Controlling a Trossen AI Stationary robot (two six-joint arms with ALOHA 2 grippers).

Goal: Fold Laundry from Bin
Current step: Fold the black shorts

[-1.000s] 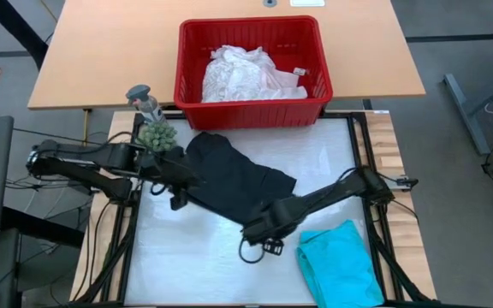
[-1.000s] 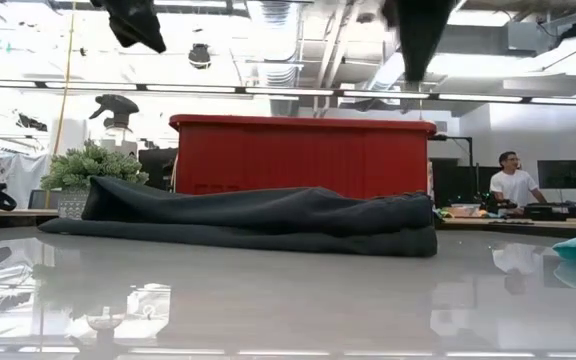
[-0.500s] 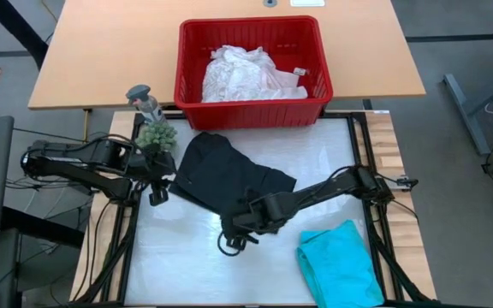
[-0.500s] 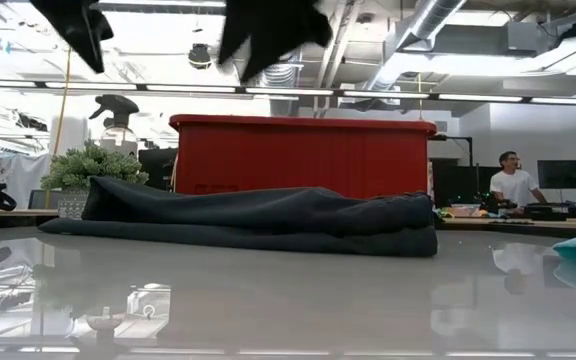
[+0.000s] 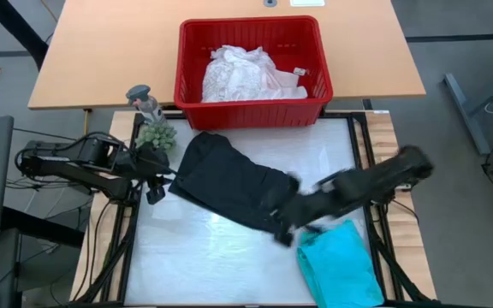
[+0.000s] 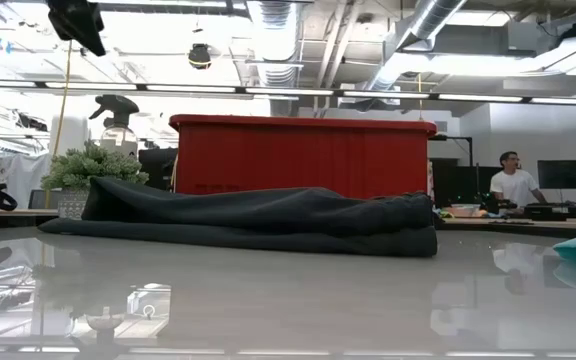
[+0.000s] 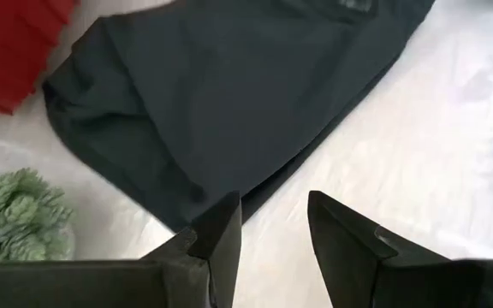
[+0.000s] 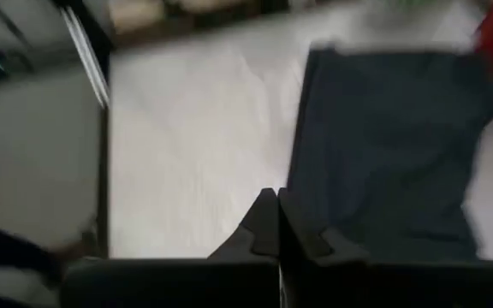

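The black garment (image 5: 229, 184) lies folded flat on the white table top, also seen in the low view (image 6: 258, 222) and the left wrist view (image 7: 229, 94). A teal garment (image 5: 341, 265) lies at the near right. The red bin (image 5: 251, 60) stands on the far wooden table with white laundry (image 5: 246, 75) inside. My left gripper (image 5: 155, 192) hovers open off the black garment's left edge, fingers apart (image 7: 272, 231) over bare table. My right gripper (image 5: 282, 233), blurred, hangs shut (image 8: 278, 218) above the garment's near right corner, holding nothing.
A small potted plant (image 5: 155, 135) and a spray bottle (image 5: 144, 101) stand at the table's far left corner, close to my left arm. The bin's wall (image 6: 303, 155) closes the far side. A person (image 6: 513, 180) sits far off in the room.
My left gripper has drawn back from the black garment toward the table's left edge. My right gripper swung left along the garment's near edge, then came back right and rose fast; its fingers, apart half a second ago, are now together. The garment has stayed put.
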